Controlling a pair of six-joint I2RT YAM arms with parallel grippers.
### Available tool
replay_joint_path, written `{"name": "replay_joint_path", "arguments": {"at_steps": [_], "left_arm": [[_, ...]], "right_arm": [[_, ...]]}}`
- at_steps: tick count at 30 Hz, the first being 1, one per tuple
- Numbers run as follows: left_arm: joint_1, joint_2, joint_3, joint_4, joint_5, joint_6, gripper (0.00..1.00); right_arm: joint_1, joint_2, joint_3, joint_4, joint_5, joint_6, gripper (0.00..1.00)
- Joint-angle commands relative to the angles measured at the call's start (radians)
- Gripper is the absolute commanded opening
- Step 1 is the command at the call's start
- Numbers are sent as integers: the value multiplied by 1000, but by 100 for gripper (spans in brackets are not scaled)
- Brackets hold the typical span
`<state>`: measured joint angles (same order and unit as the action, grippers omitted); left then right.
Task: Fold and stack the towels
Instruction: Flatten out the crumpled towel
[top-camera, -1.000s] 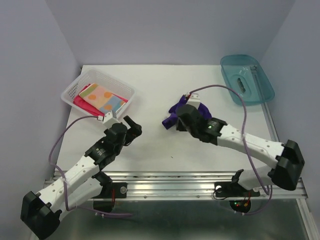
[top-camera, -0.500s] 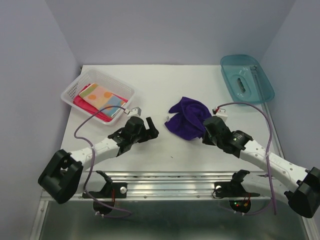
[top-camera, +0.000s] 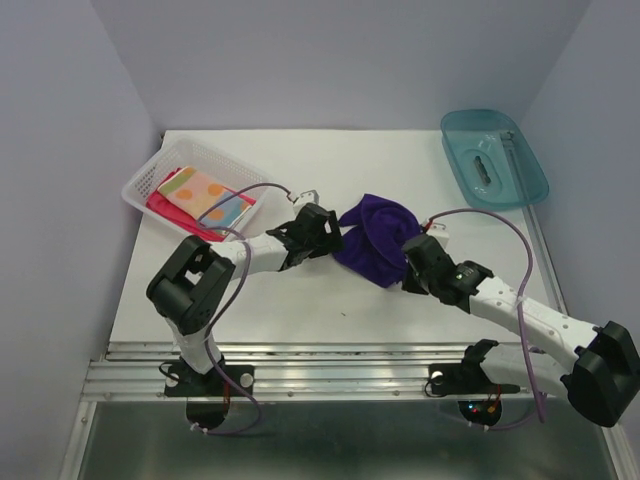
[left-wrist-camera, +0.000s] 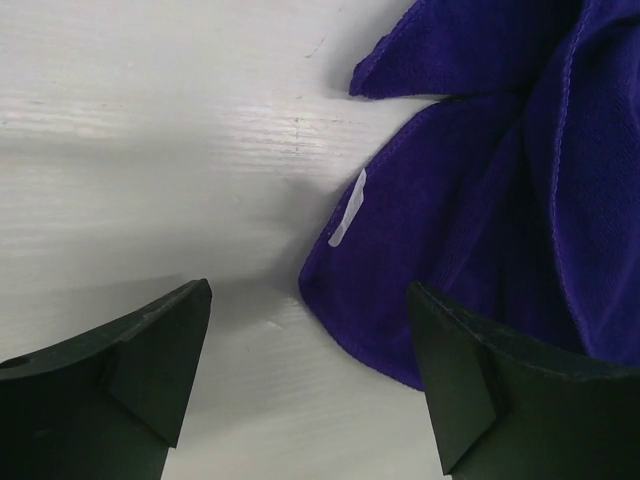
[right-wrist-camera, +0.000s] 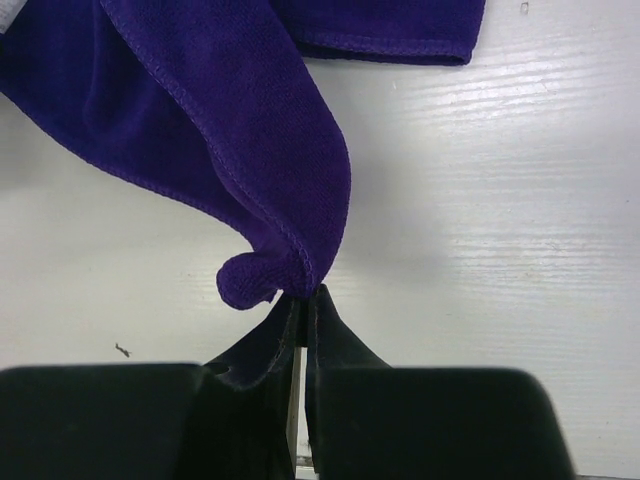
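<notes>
White counter (top-camera: 300, 300), walled on three sides in pale grey. Purple towel (top-camera: 375, 240) lies rumpled and unfolded at the counter's centre, between my two arms. My right tool (right-wrist-camera: 303, 297) is clamped together on one curled corner at the towel's near right edge. My left tool (left-wrist-camera: 308, 290) stands wide apart, low at the towel's left edge; the hem with its white label (left-wrist-camera: 348, 207) lies between the fingers, nearer the right one, not gripped. Orange polka-dot towel (top-camera: 205, 192) lies folded on top of the pink-red towel (top-camera: 170, 208) in the white perforated basket (top-camera: 140, 180), far left. Teal tray (top-camera: 520, 160) sits at the far right corner.
</notes>
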<state>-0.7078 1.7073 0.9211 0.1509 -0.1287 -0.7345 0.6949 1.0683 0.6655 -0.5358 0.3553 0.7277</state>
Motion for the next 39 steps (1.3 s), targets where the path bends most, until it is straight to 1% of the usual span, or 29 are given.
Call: {"name": "replay_joint_path", "arguments": {"at_steps": [1,4,5,6,8,9,11,12,14,15,16,19,21,23,24,27,28,30,31,33,34,36,37,38,39], "left_arm": [[-36,58,76,-80,-46,24,89],[-68,103,99,-108,-116,11,82],[-76,116,137,-149,-136,7,75],[-91,132,157,-184,-181,6,71],[-104,167,205,-252,-221,-14,65],[-107,178,211,-263,-236,-20,55],[-108,201,228,-290,-245,-34,45],[-108,213,231,-294,-252,-46,34],[-108,229,251,-312,-259,-54,18],[-108,236,263,-323,-270,-54,2],[-108,245,275,-327,-273,-55,0],[-108,264,314,-327,-288,-37,0],[-108,221,323,-349,-317,-49,0],[-107,103,289,-353,-391,-63,0],[-108,7,277,-353,-440,-60,0],[-110,-139,243,-347,-500,-29,0],[-110,-231,237,-338,-500,-16,0],[-111,-316,216,-289,-486,29,0],[-113,-393,214,-262,-456,40,0],[-117,-467,220,-228,-427,85,0],[-122,-529,243,-214,-408,93,0],[-125,-580,281,-185,-396,131,0],[-125,-600,309,-186,-416,154,0],[-127,-630,365,-185,-425,168,0],[-127,-643,399,-186,-431,187,0]], "right_arm": [[-20,-8,-26,71,-9,-13,1],[-28,-14,-35,94,-32,-22,1],[-28,-14,-37,97,-38,-25,1],[-31,-13,-37,99,-39,-31,1],[-32,-13,-40,99,-36,-33,1],[-35,-13,-40,99,-36,-33,1],[-38,-18,-46,105,-39,-33,1],[-38,-19,-49,112,-51,-34,1],[-41,-24,-49,114,-58,-37,1],[-41,-25,-50,114,-59,-37,1],[-41,-28,-49,114,-58,-39,1],[-44,-39,-37,108,-49,-42,1],[-44,-50,-17,100,-41,-44,1],[-44,-80,23,96,-33,-48,1],[-44,-108,37,102,-32,-51,1],[-43,-155,83,132,-56,-76,1],[-44,-184,98,154,-93,-89,1],[-44,-211,160,155,-114,-99,1],[-43,-231,184,157,-134,-115,1],[-44,-241,278,158,-157,-123,1],[-44,-245,313,164,-179,-140,1],[-44,-240,391,183,-200,-158,1],[-44,-231,480,186,-202,-180,1],[-43,-210,524,181,-199,-192,1],[-43,-197,624,175,-196,-215,1]]}}
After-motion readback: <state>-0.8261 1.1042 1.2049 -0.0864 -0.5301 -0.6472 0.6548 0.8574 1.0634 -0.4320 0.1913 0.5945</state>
